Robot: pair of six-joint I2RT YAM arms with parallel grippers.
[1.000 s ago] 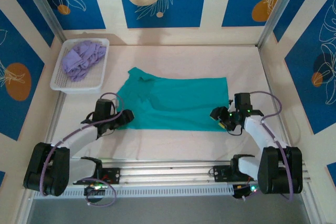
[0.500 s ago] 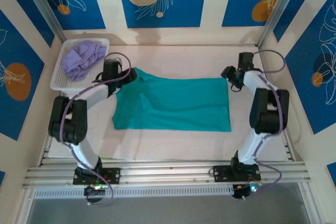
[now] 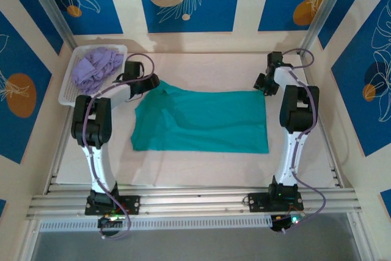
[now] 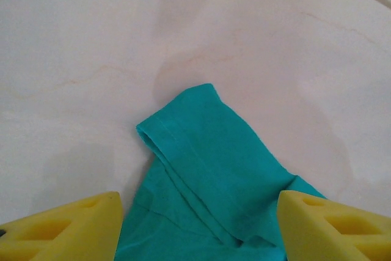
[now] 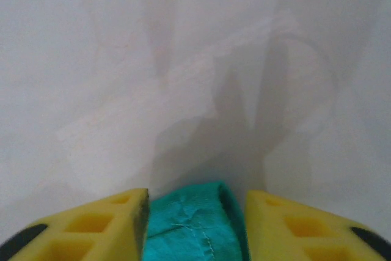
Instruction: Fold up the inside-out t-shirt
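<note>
The inside-out t-shirt (image 3: pixel 201 120) is lying spread flat across the middle of the table (image 3: pixel 208 65), its long side running left to right. Only plain teal is showing on top. Both arms are reaching all the way to the far side, one to each far corner, which looks to me like the set-up for lifting that far edge and bringing it over toward the near edge.

The left gripper (image 3: pixel 151 82) is hovering at the far-left corner. In its wrist view the yellow fingers (image 4: pixel 73 224) are standing wide apart and grasping nothing, and the sleeve (image 4: pixel 201 145) is lying on the table between and ahead of them. That sleeve is sticking out at an angle with its hem turned over, so the pinch there will probably need care.

The right gripper (image 3: pixel 263 85) is sitting over the far-right corner. Its fingers (image 5: pixel 104 224) are parted around a small hump of teal cloth (image 5: pixel 195 218). I judge them released, not clenched, since the gap is too broad for thin cotton.

At the far left, the white basket (image 3: pixel 70 99) is holding a lavender garment (image 3: pixel 95 68), just beside the left arm but apart from the shirt.
</note>
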